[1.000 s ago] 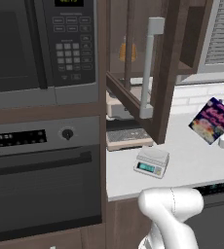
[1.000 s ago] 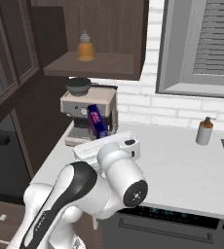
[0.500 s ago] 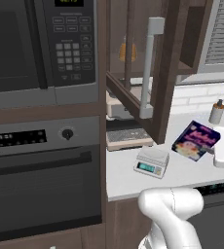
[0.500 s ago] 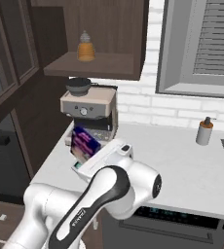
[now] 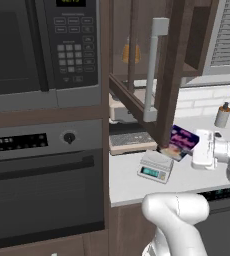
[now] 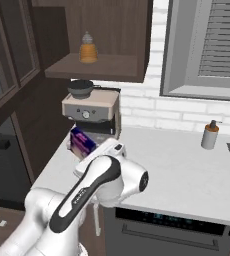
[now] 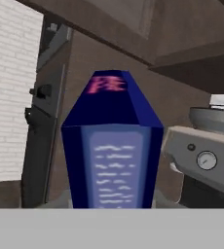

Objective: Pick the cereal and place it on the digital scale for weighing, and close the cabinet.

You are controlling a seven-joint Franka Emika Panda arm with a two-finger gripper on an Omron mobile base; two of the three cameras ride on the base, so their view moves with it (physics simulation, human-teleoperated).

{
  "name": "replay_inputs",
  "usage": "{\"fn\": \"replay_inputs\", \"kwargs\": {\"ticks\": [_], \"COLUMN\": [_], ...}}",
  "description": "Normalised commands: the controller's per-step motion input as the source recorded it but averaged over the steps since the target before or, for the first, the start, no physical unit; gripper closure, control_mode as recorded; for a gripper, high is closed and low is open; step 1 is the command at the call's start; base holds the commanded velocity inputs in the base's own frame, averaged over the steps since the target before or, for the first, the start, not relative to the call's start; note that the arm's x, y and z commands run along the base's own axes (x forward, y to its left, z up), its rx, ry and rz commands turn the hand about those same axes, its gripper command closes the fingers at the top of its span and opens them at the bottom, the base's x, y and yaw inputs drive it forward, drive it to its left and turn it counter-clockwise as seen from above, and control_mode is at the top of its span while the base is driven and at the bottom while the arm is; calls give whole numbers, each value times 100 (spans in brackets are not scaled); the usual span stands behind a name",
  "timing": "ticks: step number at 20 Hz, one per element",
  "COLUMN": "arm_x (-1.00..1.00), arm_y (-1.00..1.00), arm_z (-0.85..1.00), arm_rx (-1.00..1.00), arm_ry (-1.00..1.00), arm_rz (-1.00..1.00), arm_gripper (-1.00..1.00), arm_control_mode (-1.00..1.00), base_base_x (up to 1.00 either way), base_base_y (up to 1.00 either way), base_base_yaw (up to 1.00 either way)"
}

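your end effector (image 5: 187, 148) holds the cereal (image 5: 180, 141) tight between its fingers, the box sticking out straight ahead of it. the digital scale (image 5: 155, 166) sits on the surface (image 5: 187, 175) just beside and below the box.

White brick backsplash (image 6: 152, 107) behind a pale grey counter (image 6: 187, 175), shuttered window (image 6: 217, 45) above – black microwave (image 5: 42, 47) stacked over a dark oven (image 5: 39, 185) on the left, dishwasher (image 6: 162, 230) under the counter.
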Motion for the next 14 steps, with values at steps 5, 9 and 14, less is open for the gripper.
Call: {"fn": "replay_inputs", "kwargs": {"ticks": [5, 9, 14], "arm_x": [86, 42, 26], "arm_y": [5, 0, -27], "arm_z": [-4, -9, -41], "arm_rx": [0, -4, -2], "arm_ry": [13, 20, 19], "arm_rz": [-6, -1, 2], "arm_gripper": [100, 100, 100], "arm_control_mode": [-100, -100, -100], "base_base_x": [0, 0, 0], "base_base_y": [0, 0, 0], "base_base_yaw": [0, 0, 0]}}
